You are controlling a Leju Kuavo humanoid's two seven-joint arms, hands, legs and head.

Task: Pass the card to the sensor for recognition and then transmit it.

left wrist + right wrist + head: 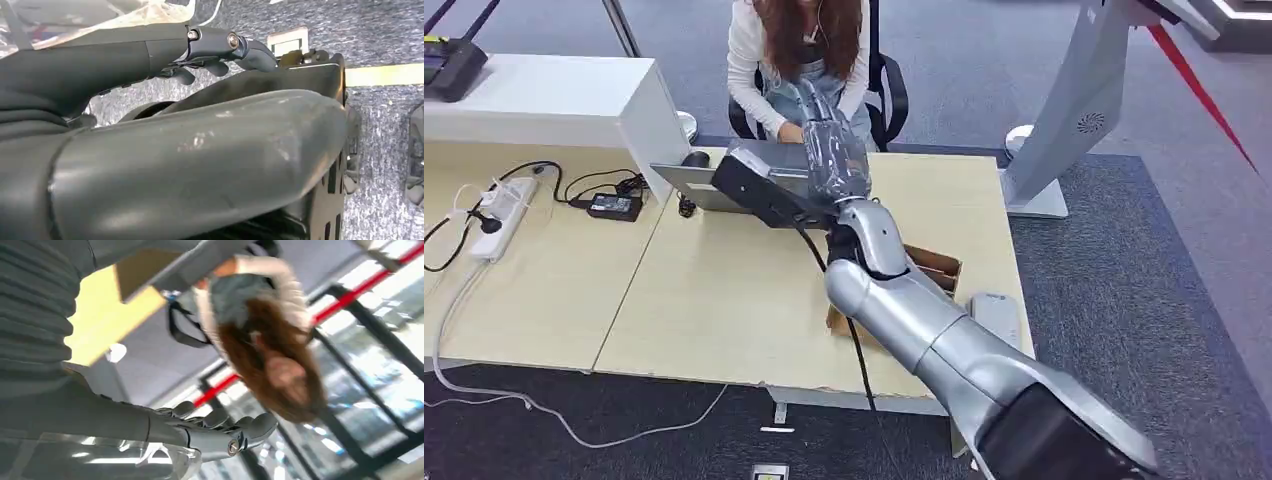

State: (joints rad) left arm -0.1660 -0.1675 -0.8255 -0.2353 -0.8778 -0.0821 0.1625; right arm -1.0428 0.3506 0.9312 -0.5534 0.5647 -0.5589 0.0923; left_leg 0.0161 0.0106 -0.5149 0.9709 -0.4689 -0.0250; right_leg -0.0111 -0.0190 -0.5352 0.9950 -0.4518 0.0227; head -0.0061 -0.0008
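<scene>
My right arm reaches across the table toward a seated person (799, 50), its hand wrapped in clear plastic. My right hand (809, 100) is raised just in front of the person's chest, close to the person's own hand (789, 130). Seen from the right wrist, my right hand (220, 432) has its fingers stretched out, slightly bent, with nothing between them. A black sensor unit (754, 185) is mounted on my right forearm, near the wrist. My left hand (215, 50) hangs beside my body over the carpet, fingers loosely bent and holding nothing.
An open cardboard box (939, 265) lies on the wooden table (714, 290) beside my right arm, with a flat white device (996, 315) at the right edge. A power strip (499, 215) and adapter (614, 205) with cables lie at the left. A white counter (544, 100) stands at the back left.
</scene>
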